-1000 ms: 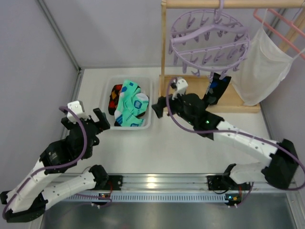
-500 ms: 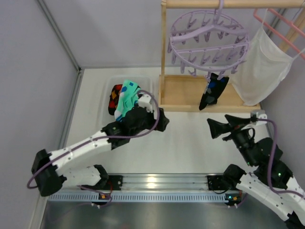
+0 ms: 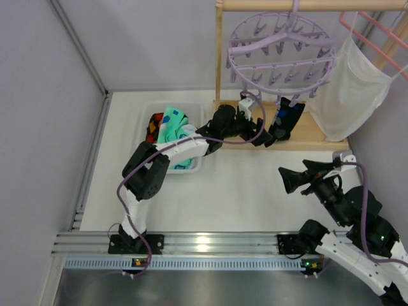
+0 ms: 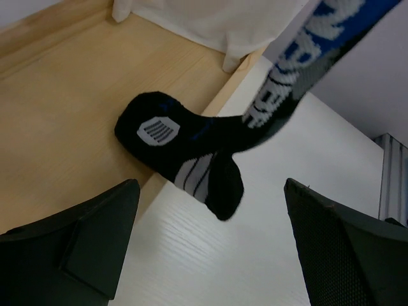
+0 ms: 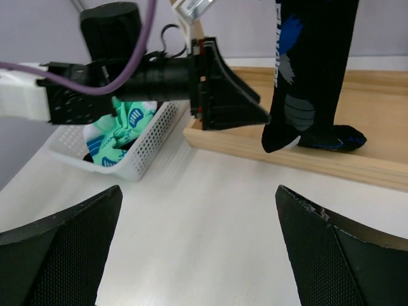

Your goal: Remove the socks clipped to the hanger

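We show the left pincer [image 3: 260, 132] open beside the black sock [image 3: 284, 120], the right pincer [image 3: 290, 180] open near right; tugging sideways could swing the hanger [image 3: 280, 48] without unclipping.

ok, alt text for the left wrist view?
A black sock with blue and white marks hangs down, its foot dangling above the edge of the wooden base, straight ahead of the open left gripper. White table below, white fabric at top.
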